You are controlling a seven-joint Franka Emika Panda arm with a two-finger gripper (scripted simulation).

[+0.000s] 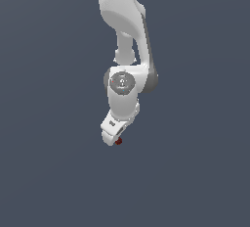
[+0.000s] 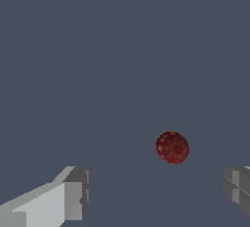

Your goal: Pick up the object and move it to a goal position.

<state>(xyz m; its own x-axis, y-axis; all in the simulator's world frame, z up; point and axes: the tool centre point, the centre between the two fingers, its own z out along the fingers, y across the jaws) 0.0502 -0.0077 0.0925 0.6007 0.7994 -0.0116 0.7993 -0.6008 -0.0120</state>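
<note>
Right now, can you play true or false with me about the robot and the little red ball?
1. The ball is dark red and round. True.
2. The gripper is squeezing the ball tight. False: in the wrist view its fingers stand wide apart and the ball sits free, touching neither.
3. The ball is much smaller than the robot arm. True.
4. There are three balls on the floor. False: only one ball shows.
5. In the exterior view the ball is far away from the gripper. False: it peeks out right at the gripper's tip.
</note>
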